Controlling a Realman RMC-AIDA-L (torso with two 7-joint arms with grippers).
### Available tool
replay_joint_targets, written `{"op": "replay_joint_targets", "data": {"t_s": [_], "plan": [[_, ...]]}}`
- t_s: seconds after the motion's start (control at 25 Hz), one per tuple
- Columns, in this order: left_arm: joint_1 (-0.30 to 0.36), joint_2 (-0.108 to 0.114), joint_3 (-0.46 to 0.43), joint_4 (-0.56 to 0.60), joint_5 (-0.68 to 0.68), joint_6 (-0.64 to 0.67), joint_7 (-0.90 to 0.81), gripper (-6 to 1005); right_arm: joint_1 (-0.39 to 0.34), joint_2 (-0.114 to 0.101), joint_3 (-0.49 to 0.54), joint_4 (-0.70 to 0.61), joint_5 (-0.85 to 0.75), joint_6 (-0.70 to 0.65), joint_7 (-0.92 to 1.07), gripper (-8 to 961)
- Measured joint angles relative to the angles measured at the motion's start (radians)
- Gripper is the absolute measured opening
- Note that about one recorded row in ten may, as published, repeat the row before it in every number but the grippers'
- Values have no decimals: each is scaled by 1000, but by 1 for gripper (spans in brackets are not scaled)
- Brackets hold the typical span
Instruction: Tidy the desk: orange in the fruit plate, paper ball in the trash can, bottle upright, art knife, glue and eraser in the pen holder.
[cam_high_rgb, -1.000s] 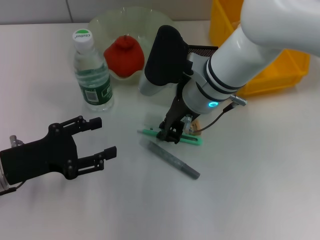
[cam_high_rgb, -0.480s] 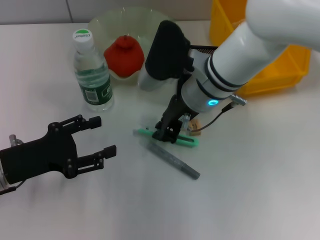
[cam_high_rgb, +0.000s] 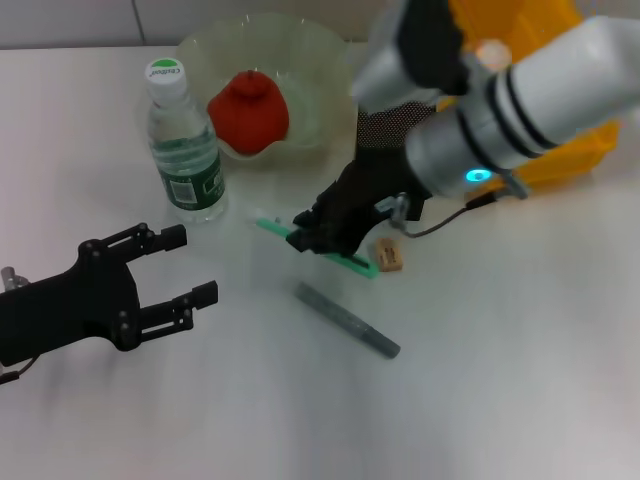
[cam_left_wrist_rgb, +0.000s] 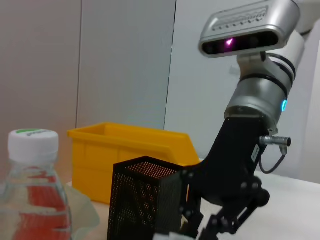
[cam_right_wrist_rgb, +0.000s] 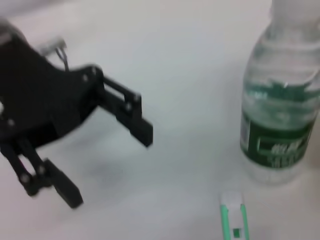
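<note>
My right gripper is shut on the green art knife, holding it tilted just above the table; the knife's tip also shows in the right wrist view. Beside it lies the small tan eraser. The grey glue stick lies nearer the front. Behind the right arm stands the black mesh pen holder, partly hidden in the head view. The bottle stands upright. The orange sits in the fruit plate. My left gripper hovers open at the front left. The paper ball is in the yellow bin.
A yellow bin stands at the back right behind the right arm, and shows behind the pen holder as the yellow bin in the left wrist view. White table surface spreads across the front and right.
The right gripper has lifted the art knife off the table and carried it back and left, the arm swinging upward. The left gripper has drifted slightly left.
</note>
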Motion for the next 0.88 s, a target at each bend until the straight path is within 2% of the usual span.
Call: {"op": "replay_joint_targets", "data": {"t_s": [0.12,0.16,0.28,0.4,0.44,0.48,0.6,0.64,0.72,0.84,0.88], "plan": [[3,0,0,-3,-9,6,0,783,-59,0,41,6,105,-2,-138,169],[3,0,0,-3,-9,6,0,783,-59,0,41,6,105,-2,-138,169],[8,0,0,-4,-19,16,-2,783,-153,0,59,29,276,-6,-351,169],[10,0,1,-5,-24,21,-3,783,-188,0,60,66,372,-10,-466,170],[12,0,1,-6,-28,26,-3,783,-217,0,63,145,501,-30,-630,170],[12,0,1,-6,-28,26,-3,783,-217,0,63,145,501,-30,-630,170],[17,0,1,-6,-33,39,-3,783,-231,1,90,270,626,-81,-820,170],[22,0,1,-7,-38,48,-2,783,-228,1,127,381,704,-132,-952,170],[25,-2,1,-12,-40,60,4,783,-227,1,137,414,730,-149,-992,170],[30,-3,1,-18,-40,73,8,783,-235,3,171,551,848,-214,-1148,170],[30,-3,1,-18,-40,73,8,783,-235,3,171,551,848,-214,-1148,170]]}}
